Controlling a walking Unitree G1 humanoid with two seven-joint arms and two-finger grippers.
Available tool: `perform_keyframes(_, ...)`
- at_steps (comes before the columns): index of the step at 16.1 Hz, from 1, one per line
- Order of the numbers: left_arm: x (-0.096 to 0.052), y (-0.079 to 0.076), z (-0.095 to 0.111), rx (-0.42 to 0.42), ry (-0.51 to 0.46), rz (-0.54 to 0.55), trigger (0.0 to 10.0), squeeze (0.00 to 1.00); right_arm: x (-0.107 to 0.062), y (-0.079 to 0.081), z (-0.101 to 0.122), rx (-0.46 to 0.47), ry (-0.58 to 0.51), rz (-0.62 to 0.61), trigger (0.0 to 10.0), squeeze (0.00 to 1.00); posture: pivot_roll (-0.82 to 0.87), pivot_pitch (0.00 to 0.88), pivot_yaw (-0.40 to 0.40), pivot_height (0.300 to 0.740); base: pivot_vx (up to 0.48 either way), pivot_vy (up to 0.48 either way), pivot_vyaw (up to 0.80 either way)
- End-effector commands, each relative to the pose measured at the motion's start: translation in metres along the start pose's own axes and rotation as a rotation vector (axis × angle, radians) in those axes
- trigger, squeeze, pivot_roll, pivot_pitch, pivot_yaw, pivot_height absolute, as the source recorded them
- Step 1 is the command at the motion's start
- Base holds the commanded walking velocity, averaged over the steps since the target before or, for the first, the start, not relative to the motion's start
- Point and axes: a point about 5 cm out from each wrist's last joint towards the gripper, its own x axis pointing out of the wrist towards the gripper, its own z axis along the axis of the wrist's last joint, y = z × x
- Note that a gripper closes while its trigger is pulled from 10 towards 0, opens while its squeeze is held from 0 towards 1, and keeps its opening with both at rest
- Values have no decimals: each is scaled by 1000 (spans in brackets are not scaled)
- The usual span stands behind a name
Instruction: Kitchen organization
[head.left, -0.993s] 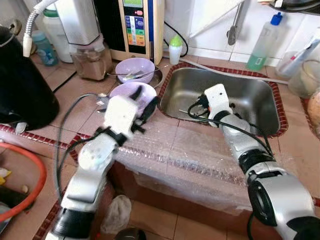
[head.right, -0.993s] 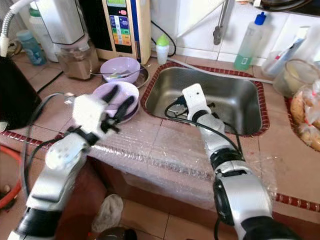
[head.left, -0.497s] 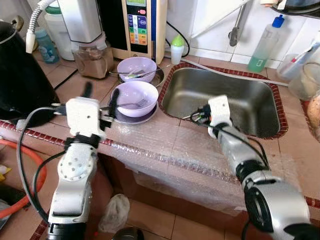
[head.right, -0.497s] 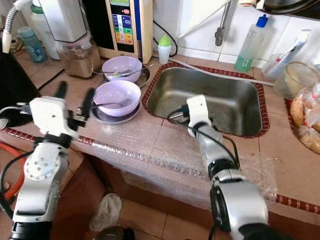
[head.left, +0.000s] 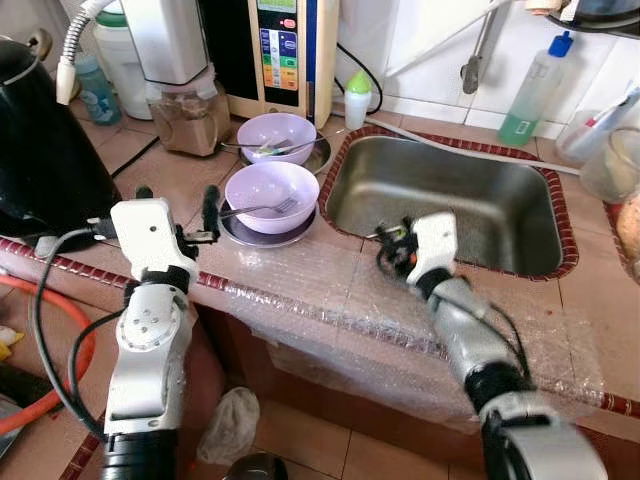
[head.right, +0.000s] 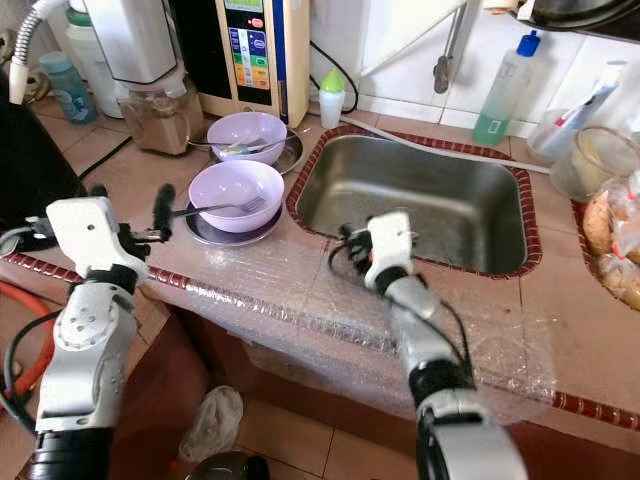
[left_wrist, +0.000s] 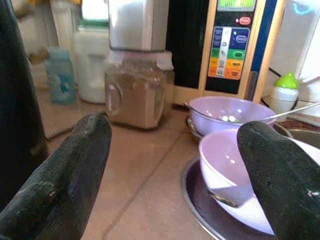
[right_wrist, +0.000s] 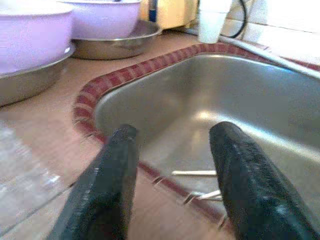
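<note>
A purple bowl (head.left: 268, 190) holding a fork (head.left: 262, 208) sits on a metal plate (head.left: 250, 234) on the tiled counter, left of the steel sink (head.left: 455, 195). A second purple bowl (head.left: 277, 131) on its own plate stands behind it. My left gripper (head.left: 178, 200) hovers open just left of the near bowl (left_wrist: 222, 157), its fingers (left_wrist: 75, 165) empty. My right gripper (head.left: 392, 250) is open above the sink's near left rim (right_wrist: 87, 97), nothing between its fingers (right_wrist: 107, 190). Thin metal sticks (right_wrist: 195, 173) lie in the sink bottom.
A black kettle (head.left: 40, 160) stands at the far left. A blender jar (head.left: 185, 110), a water machine (head.left: 285, 50) and a small green-capped bottle (head.left: 355, 98) line the back. A soap bottle (head.left: 530, 90) stands behind the sink. Bubble wrap (head.left: 380, 310) covers the counter's front edge.
My left gripper has swung back from over the near bowl to its left side. My right gripper has pulled out of the sink basin to its near left rim.
</note>
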Motion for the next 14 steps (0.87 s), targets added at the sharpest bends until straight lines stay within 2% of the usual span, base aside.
perform_keyframes(1, 3, -3, -3, -48, 28, -16, 10000, 1000, 0, 4, 4, -8, -13, 20, 10000, 1000, 1, 0, 24, 740, 0, 0, 0)
perform_keyframes(2, 5, -8, -7, -93, 59, -34, 10000, 369, -2, 7, 3, -3, -12, 25, 10000, 1000, -6, 0, 27, 740, 0, 0, 0)
perform_keyframes(3, 5, -10, -9, -124, 78, -40, 10000, 0, -3, 9, 4, -1, -13, 32, 10000, 1000, -9, 0, 28, 740, 0, 0, 0)
perform_keyframes(4, 6, -11, -11, -142, 90, -43, 10000, 0, -3, 11, 4, 0, -14, 37, 10000, 1000, -11, 0, 29, 740, 0, 0, 0)
perform_keyframes(5, 6, -14, -14, -193, 113, -47, 10000, 0, -5, 17, 8, 17, -32, 69, 10000, 0, -15, 0, 31, 740, 0, 0, 0)
perform_keyframes(6, 6, -16, -16, -209, 125, -51, 10000, 0, -7, 21, 10, 29, -43, 91, 10000, 0, -16, 0, 30, 740, 0, 0, 0)
perform_keyframes(7, 7, -18, -19, -244, 145, -58, 5529, 0, -10, 28, 14, 48, -64, 132, 10000, 0, -17, 0, 30, 740, 0, 0, 0)
perform_keyframes(8, 7, -19, -21, -264, 158, -57, 3098, 0, -13, 33, 18, 58, -81, 162, 10000, 0, -20, 0, 31, 740, 0, 0, 0)
perform_keyframes(9, 7, -19, -22, -280, 160, -56, 0, 0, -14, 35, 20, 57, -87, 173, 10000, 0, -24, 0, 32, 740, 0, 0, 0)
perform_keyframes(14, 11, -22, -21, -358, 163, -57, 0, 0, -23, 42, 21, 64, -72, 188, 10000, 0, -32, 0, 33, 740, 0, 0, 0)
